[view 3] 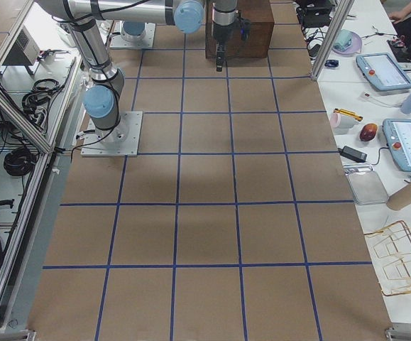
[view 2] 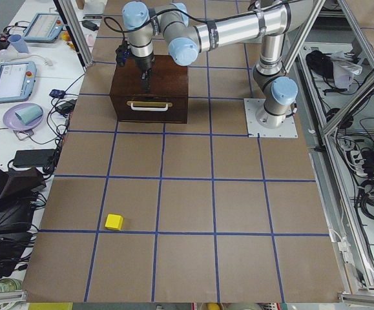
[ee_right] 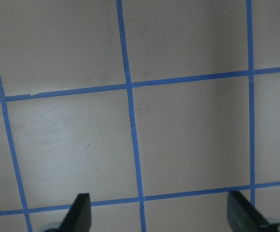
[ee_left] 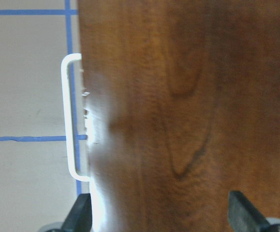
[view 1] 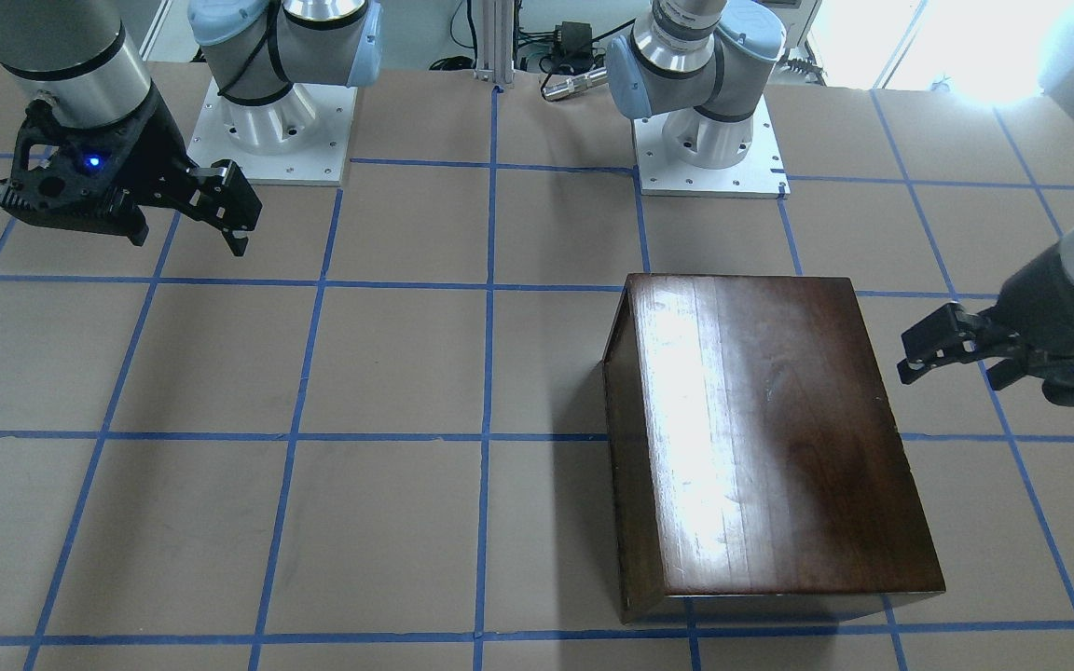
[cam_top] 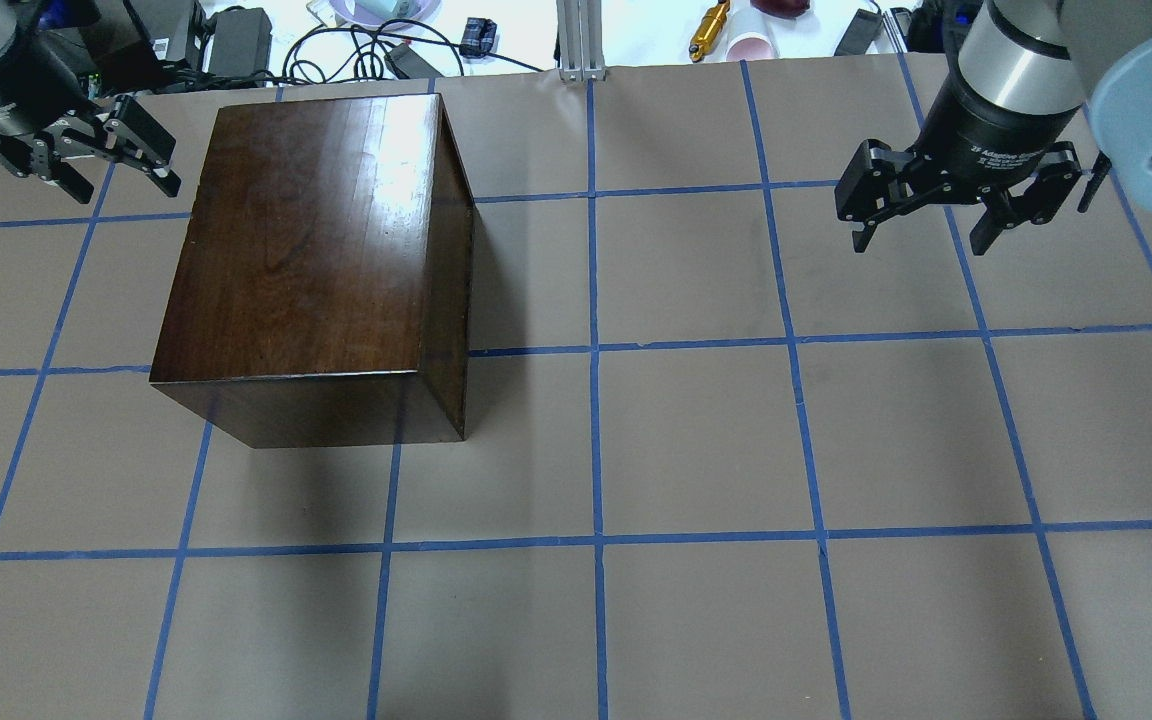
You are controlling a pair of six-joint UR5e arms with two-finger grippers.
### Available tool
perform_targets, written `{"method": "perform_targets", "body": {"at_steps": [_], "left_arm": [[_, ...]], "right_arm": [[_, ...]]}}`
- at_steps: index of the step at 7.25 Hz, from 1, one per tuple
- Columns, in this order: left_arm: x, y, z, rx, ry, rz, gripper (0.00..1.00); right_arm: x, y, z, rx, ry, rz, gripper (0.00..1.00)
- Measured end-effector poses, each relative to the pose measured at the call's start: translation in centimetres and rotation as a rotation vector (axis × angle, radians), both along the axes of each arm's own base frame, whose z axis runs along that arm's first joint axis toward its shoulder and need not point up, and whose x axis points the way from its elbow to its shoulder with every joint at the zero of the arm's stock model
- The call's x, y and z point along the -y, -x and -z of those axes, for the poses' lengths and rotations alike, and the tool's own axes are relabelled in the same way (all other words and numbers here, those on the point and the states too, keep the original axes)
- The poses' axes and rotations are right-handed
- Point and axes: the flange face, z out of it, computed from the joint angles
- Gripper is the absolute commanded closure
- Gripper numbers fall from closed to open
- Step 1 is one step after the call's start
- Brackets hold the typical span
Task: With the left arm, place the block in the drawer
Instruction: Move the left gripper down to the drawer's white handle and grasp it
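While your left arm [view 2: 232, 29] is stretching out from its base: it is reaching across over the wooden box [cam_top: 316, 250], wrist pointing straight down.
Left gripper [cam_top: 121, 178]: it is hovering above the box's glossy top, close to the edge on the handle side, touching nothing.
Left fingers [ee_left: 79, 212]: they are standing wide apart, with nothing between them.
Yellow block [view 2: 114, 221]: it is lying on the brown table [cam_top: 696, 440], well apart from the box, toward the table's end on the robot's left; in your overhead view only a sliver is showing at the left edge.
Drawer [view 2: 149, 111]: it is sitting shut in the box, its dark front panel facing the block's end of the table.
White handle [ee_left: 72, 116]: it is sticking out from the drawer front, just beyond the left fingers, and nothing is gripping it.
Right gripper [cam_top: 921, 240]: it is hanging over bare table far from the box, pointing down, fingers spread and empty.
Blue tape lines [ee_right: 130, 121]: they are marking the table into squares under the right gripper.
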Motion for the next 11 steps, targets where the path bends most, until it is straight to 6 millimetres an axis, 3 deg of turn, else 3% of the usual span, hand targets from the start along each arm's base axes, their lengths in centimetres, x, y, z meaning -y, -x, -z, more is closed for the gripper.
{"method": "perform_targets", "body": {"at_steps": [3, 6, 8, 11], "left_arm": [[1.0, -7.8, 3.5, -0.094, 0.006, -0.01, 0.0], [0.7, -12.6, 6.3, -0.214, 0.035, -0.005, 0.0], [0.5, -13.6, 8.2, -0.32, 0.057, -0.005, 0.0], [0.6, -12.9, 11.9, -0.462, 0.065, -0.005, 0.0]], "right_arm": [[0.0, 0.0, 0.0, -0.001, 0.0, 0.0, 0.0], [0.0, 0.0, 0.0, 0.0, 0.0, 0.0, 0.0], [0.0, 0.0, 0.0, -0.001, 0.0, 0.0, 0.0], [0.0, 0.0, 0.0, 0.0, 0.0, 0.0, 0.0]]}}
